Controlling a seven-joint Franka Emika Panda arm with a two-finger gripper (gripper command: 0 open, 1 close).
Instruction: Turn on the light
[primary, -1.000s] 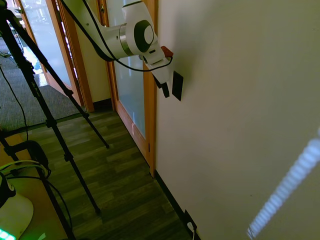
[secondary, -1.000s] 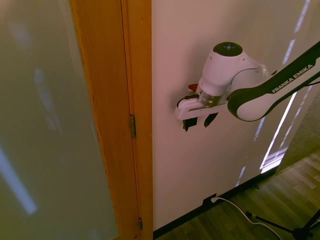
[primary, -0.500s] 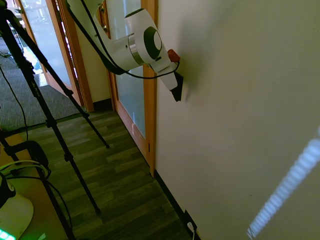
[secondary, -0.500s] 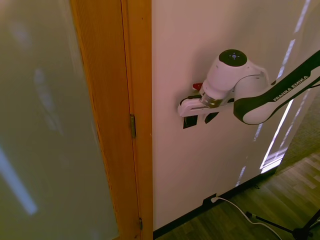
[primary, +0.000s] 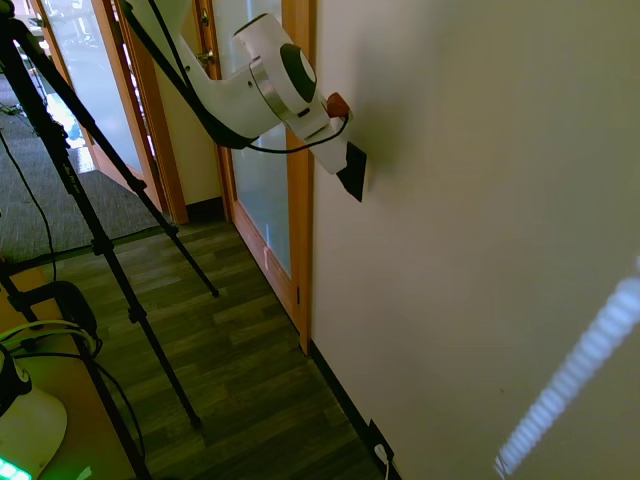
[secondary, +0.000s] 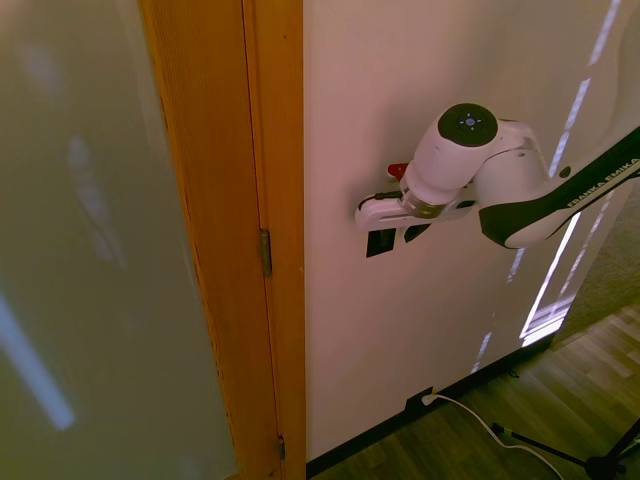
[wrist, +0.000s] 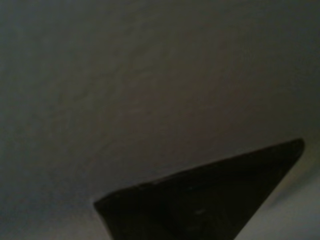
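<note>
1. Since a second ago the gripper (secondary: 398, 236) is pressing nearer the wall (primary: 480, 200), now covering the switch's (secondary: 380, 242) upper part at frame centre.
2. Its fingers are merging with the black plate; whether spread or together, I cannot tell.
3. Wrist view is showing only a dark blurred wedge (wrist: 210, 200); a door frame (secondary: 260, 200) is standing just left.

The first exterior view looks along the white wall (primary: 480, 200) from the hallway, with the arm coming in from the picture's left. The second faces that wall near the door frame (secondary: 250, 200), arm from the right. Both share the black switch plate (primary: 354, 172). The wrist view sits close against the wall, blurred.
</note>
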